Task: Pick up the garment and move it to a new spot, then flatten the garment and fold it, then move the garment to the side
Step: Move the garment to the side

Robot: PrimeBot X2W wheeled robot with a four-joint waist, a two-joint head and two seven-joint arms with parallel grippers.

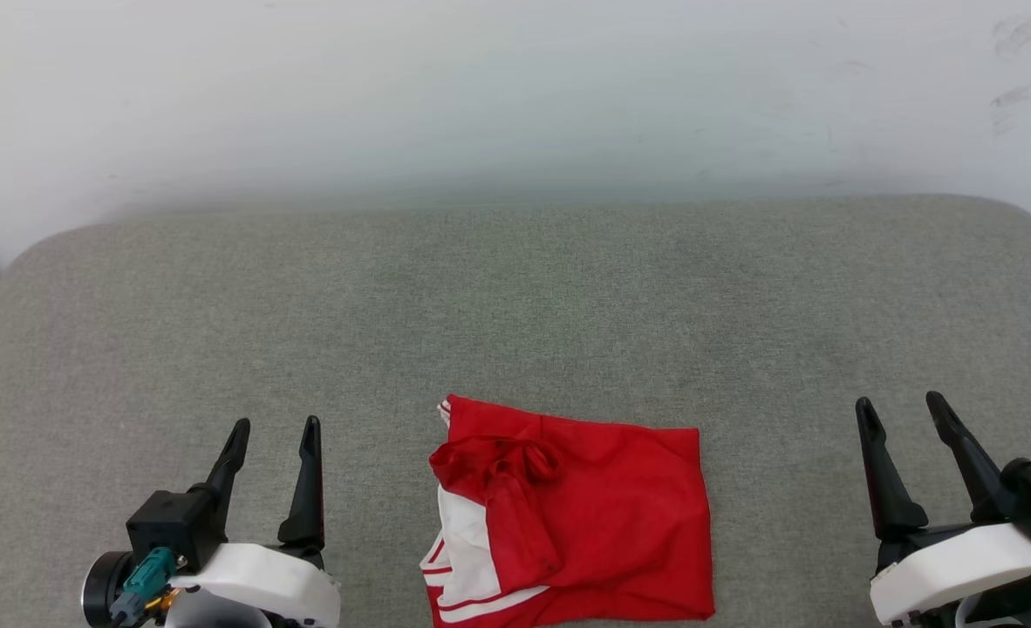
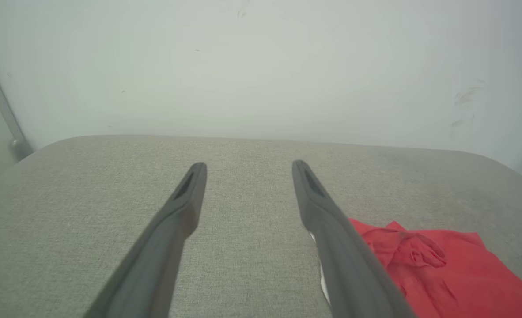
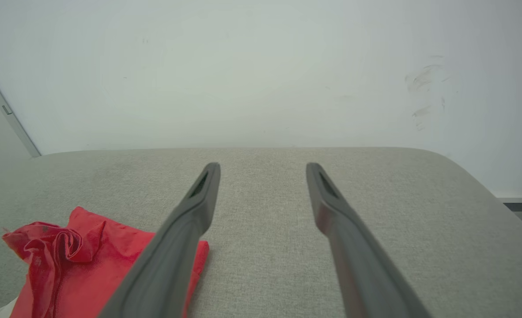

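Gaping empty, left tool (image 1: 276,422), right tool (image 1: 899,400), garment (image 1: 585,510) between, untouched

Light is bright, soft and even across all three views; the white wall (image 1: 515,87) beyond the left gripper (image 1: 276,422) and the right gripper (image 1: 899,399) washes out pale, its scuffs faint; shadows are weak, just a thin dark line under the garment (image 1: 585,506) edge between them; in the wrist views the fingers (image 2: 331,238) blur and smear toward the lens, while the cushion (image 3: 265,212) rim ahead of them bows.
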